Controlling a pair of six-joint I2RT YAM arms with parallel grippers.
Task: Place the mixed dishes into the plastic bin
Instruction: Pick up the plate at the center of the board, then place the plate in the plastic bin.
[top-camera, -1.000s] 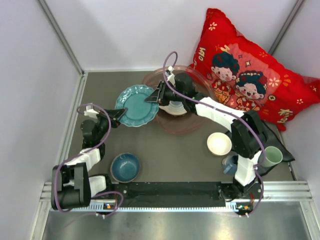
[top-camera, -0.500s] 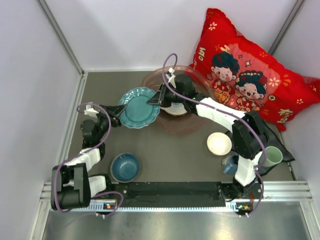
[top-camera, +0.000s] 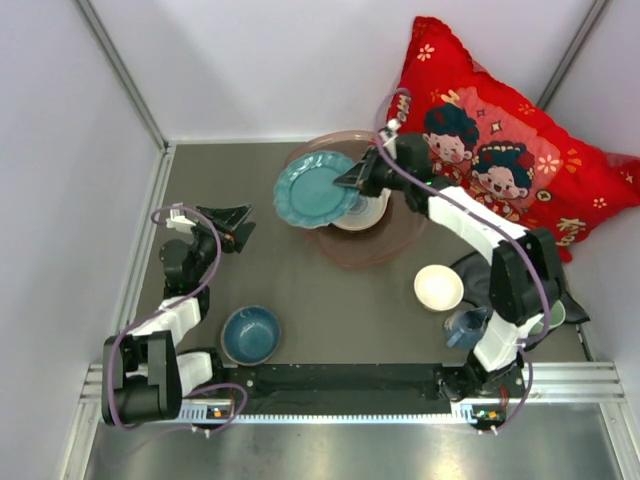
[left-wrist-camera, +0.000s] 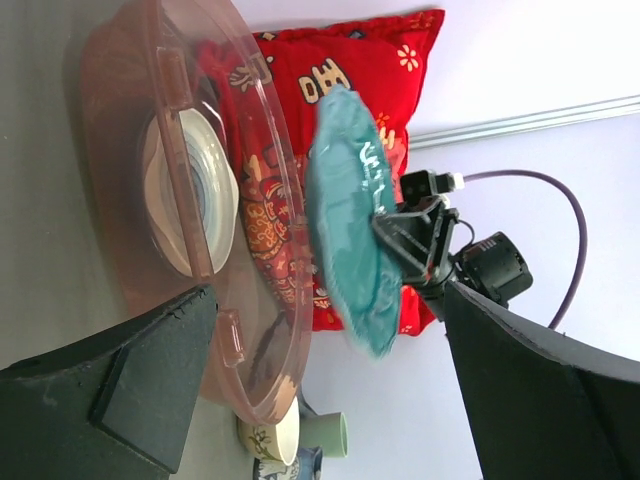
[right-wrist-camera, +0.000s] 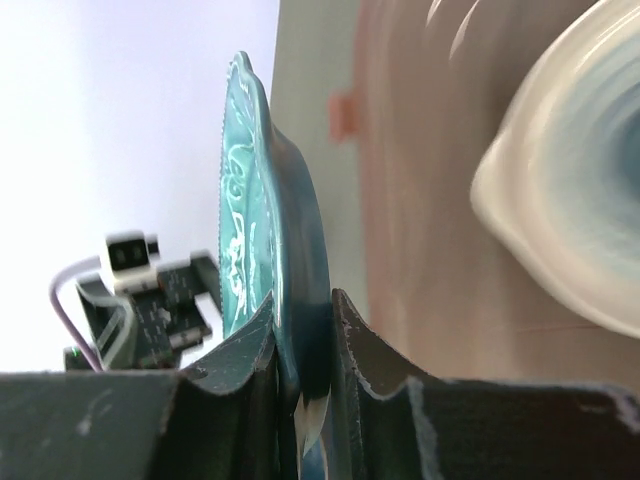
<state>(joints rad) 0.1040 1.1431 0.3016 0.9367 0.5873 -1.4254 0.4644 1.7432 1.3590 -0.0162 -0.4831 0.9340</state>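
Top external view: the teal scalloped plate (top-camera: 313, 190) is passed from one arm to the other.
The plate, gripped a second ago at its left edge by the left gripper (top-camera: 236, 222), is now held tilted over the left rim of the plastic bin (top-camera: 352, 258), pinched edge-on by the nearly closed right gripper (top-camera: 356, 178). The left jaws are spread wide and empty, well apart from it. Release into the bin, where the blue-ringed white handled plate (top-camera: 366, 212) lies, is judged to remain.
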